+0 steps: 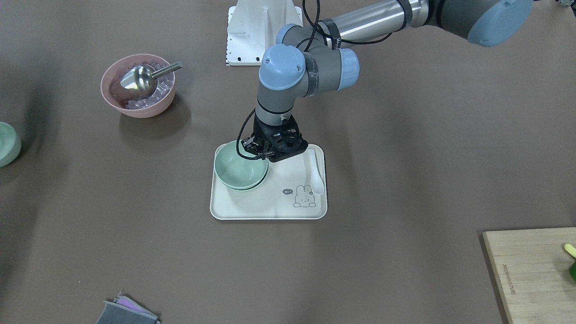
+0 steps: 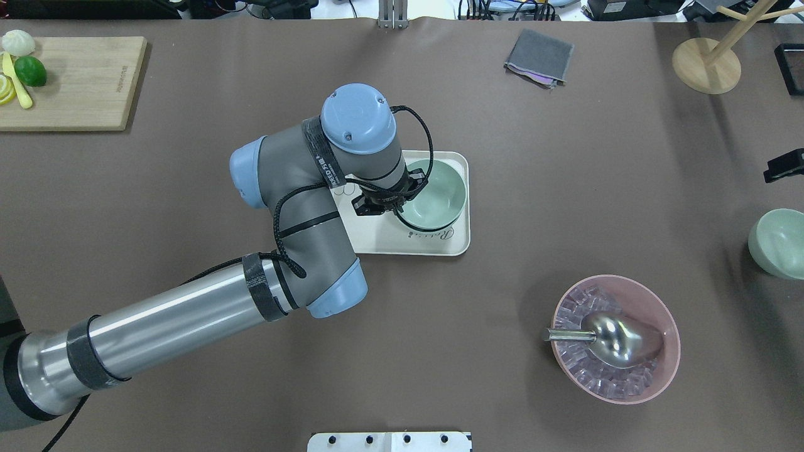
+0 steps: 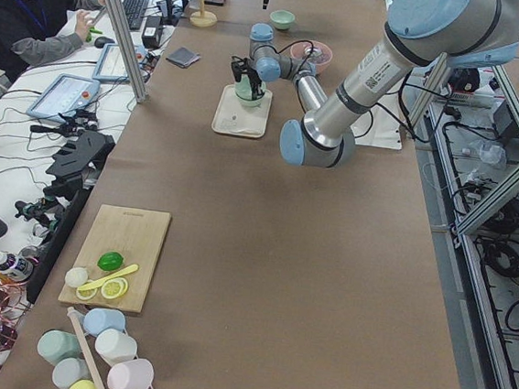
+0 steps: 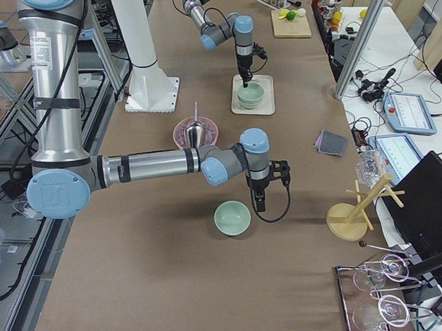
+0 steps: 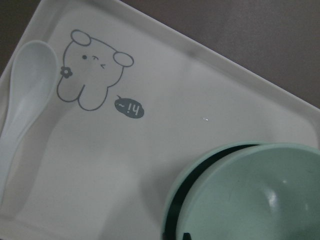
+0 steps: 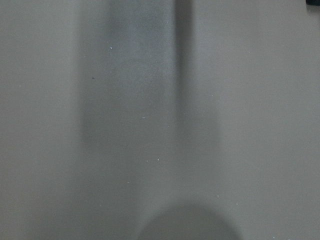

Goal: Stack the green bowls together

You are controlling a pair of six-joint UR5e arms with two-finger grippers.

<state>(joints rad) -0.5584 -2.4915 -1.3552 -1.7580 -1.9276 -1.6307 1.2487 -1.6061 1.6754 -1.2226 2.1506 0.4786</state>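
Two green bowls sit nested on the cream tray [image 1: 270,208]: the top bowl [image 1: 236,166] rests in the lower bowl [image 1: 246,186]. In the left wrist view the top bowl [image 5: 260,195] stands slightly off the lower bowl's rim [image 5: 197,165], with a dark gap between them. My left gripper [image 1: 257,151] is shut on the top bowl's rim nearest the robot; it also shows in the overhead view [image 2: 402,199]. The third green bowl [image 2: 779,243] stands alone far right. My right gripper [image 4: 260,200] hangs beside it [image 4: 232,218]; it is open and empty.
A white spoon [image 1: 317,175] lies on the tray's other side. A pink bowl [image 2: 671,326] with ice and a metal scoop [image 2: 619,339] stands front right. A cutting board [image 2: 75,81] with fruit, a grey cloth [image 2: 539,58] and a wooden stand [image 2: 706,66] line the far edge.
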